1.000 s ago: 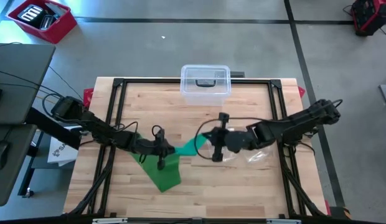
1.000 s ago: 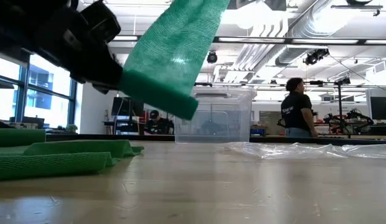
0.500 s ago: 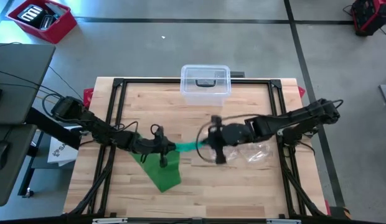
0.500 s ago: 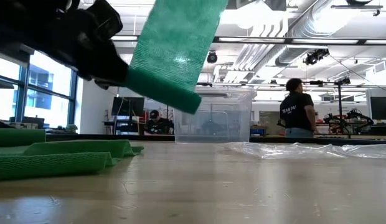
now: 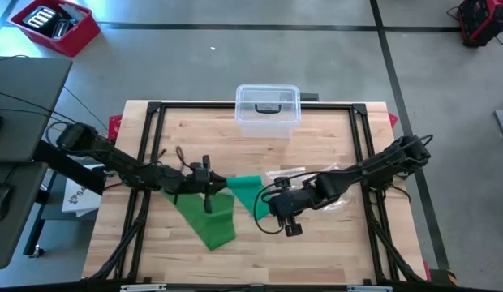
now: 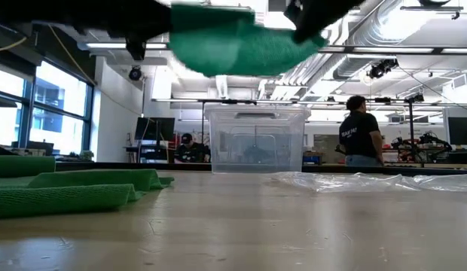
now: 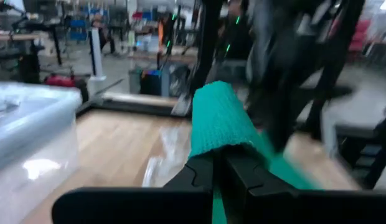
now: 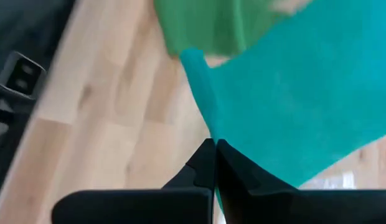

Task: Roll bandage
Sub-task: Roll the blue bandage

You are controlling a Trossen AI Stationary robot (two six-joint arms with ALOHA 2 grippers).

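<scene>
On the table [image 5: 316,138], high view: teal bandage [image 5: 209,217], mostly unrolled, and a separate green cloth. The cloth lies flat and slack on the wood at front left of centre; the bandage is lifted and stretched between the two arms at mid-table. Left gripper [image 5: 209,185] holds one end of the lifted span; right gripper [image 5: 272,204] holds the other. No finished roll is visible, so the task appears to be at an early stage: the strip is taken up and tensioned, and the winding of nearly all its length is left to do. Also present: clear plastic bin [image 5: 268,108] at the far edge, crumpled clear wrapper [image 5: 328,199] just beside the right arm.

Low view: lifted span of bandage [image 6: 233,45] hangs well above the table, broad and sagging, between dark arm parts. The green cloth lies in loose flat folds on the wood at left. Person [image 6: 360,137] stands in the room behind.

Left wrist view: left fingers [image 7: 208,177] pressed together, pinching the bandage [image 7: 218,124], which bulges above them as a soft fold; weave open, crepe-like.

Right wrist view: right fingers [image 8: 208,165] pressed together on the bandage's [image 8: 305,106] edge; sheet taut, flat, teal-green, over bare wood.
</scene>
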